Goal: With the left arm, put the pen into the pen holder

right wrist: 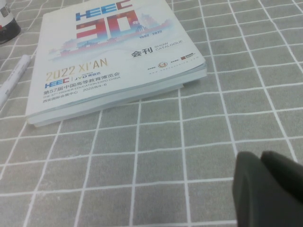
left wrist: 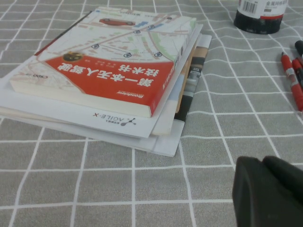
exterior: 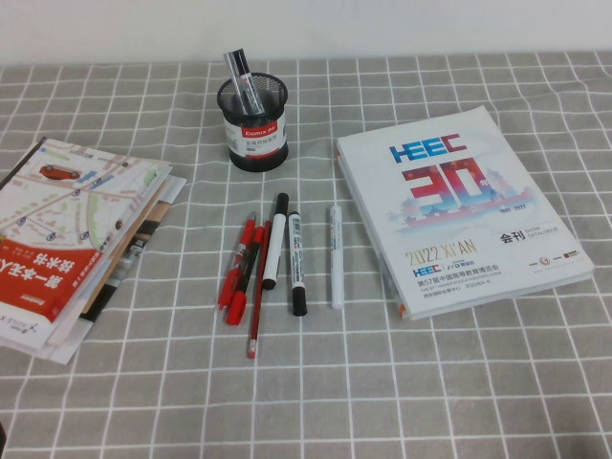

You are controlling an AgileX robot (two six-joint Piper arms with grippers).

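The pen [exterior: 336, 256], slim and translucent grey-white, lies on the checked cloth between the markers and the white magazine; it also shows in the right wrist view [right wrist: 14, 78]. The black mesh pen holder [exterior: 252, 124] stands upright at the back middle with a black-capped marker [exterior: 239, 75] in it; its base shows in the left wrist view [left wrist: 260, 16]. Only a bit of each arm shows in the high view, at the bottom corners. My left gripper [left wrist: 262, 161] is shut and empty, low over the cloth in front of the book stack. My right gripper [right wrist: 260, 155] is shut and empty, in front of the magazine.
Red pens [exterior: 239, 273] and two white markers with black caps [exterior: 285, 256] lie just left of the pen. A stack of books [exterior: 67, 229] lies at the left, and a white magazine [exterior: 459, 206] at the right.
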